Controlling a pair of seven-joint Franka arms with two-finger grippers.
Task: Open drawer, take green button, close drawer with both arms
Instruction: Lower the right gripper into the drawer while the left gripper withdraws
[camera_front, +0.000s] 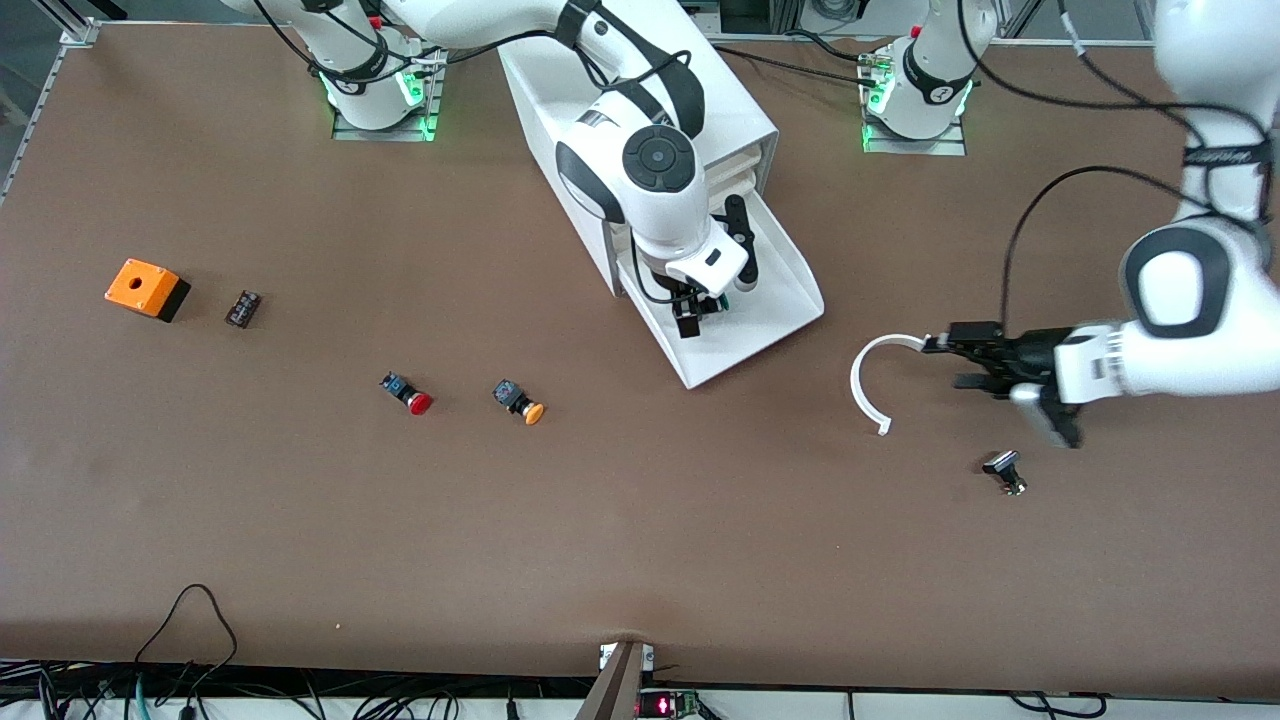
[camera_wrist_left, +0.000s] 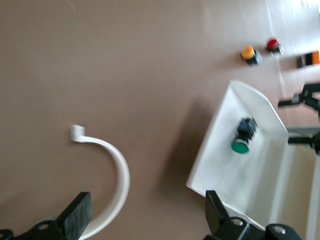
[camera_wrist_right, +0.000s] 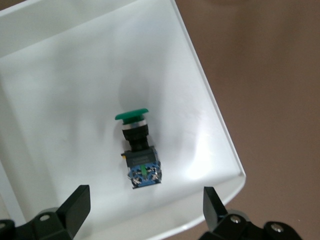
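The drawer (camera_front: 785, 290) is pulled out of the white cabinet (camera_front: 745, 115). The green-capped button (camera_wrist_right: 136, 142) lies on its side in the drawer (camera_wrist_right: 65, 75), near the front lip. My right gripper (camera_front: 712, 300) hangs open over the drawer, its fingers (camera_wrist_right: 75, 205) spread to either side of the button and above it. In the front view the right gripper mostly hides the button. The left wrist view also shows the button (camera_wrist_left: 242, 137) in the drawer (camera_wrist_left: 220, 165). My left gripper (camera_front: 945, 362) is open and high over the table beside the drawer, at one end of a white C-shaped strip (camera_front: 862, 385).
A red-capped button (camera_front: 410, 395) and an orange-capped button (camera_front: 522, 400) lie on the table toward the right arm's end. An orange box (camera_front: 145, 288) and a small black block (camera_front: 243, 308) lie farther along. A small black part (camera_front: 1005, 470) lies near the left gripper.
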